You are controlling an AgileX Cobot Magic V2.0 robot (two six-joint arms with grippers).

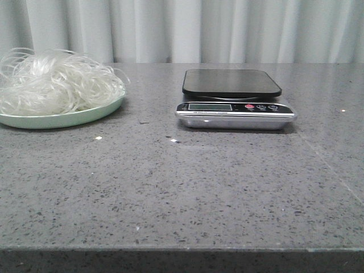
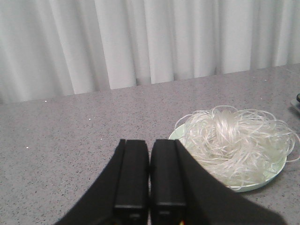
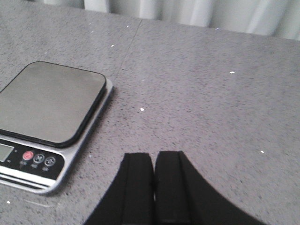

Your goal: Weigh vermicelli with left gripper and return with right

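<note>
With its black fingers pressed together on nothing, my left gripper (image 2: 150, 187) hangs above the granite tabletop (image 1: 182, 193), just short of the pale green plate (image 2: 276, 171). The vermicelli (image 2: 236, 138) sits heaped on that plate, well to the left of the kitchen scale (image 1: 234, 99). My right gripper (image 3: 153, 187) is clenched and empty too, held over bare stone to the right of the scale. Neither arm shows in my front view. The scale's display (image 1: 210, 107) is too small to read, and the plate's left edge is cut off there.
</note>
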